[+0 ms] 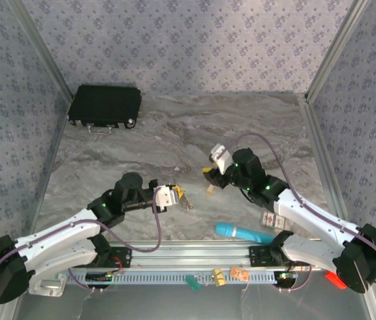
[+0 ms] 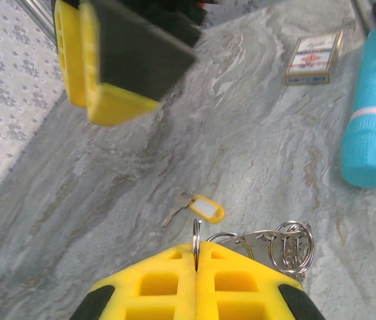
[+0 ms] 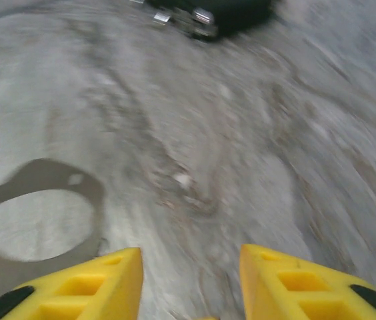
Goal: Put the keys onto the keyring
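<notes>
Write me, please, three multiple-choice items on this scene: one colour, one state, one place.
1. The cylinder is: A red, B turquoise, C black.
2. The left gripper is: A open, B shut on the keyring, C shut on the cylinder.
3. The yellow-headed key is: A on the cylinder, B in the left gripper, C on the table.
B, its body is turquoise; B, the yellow fingers meet on a thin ring; C, it lies loose on the marble.

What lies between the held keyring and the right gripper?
In the left wrist view, a yellow-headed key lies on the table between the keyring and the right gripper.
</notes>
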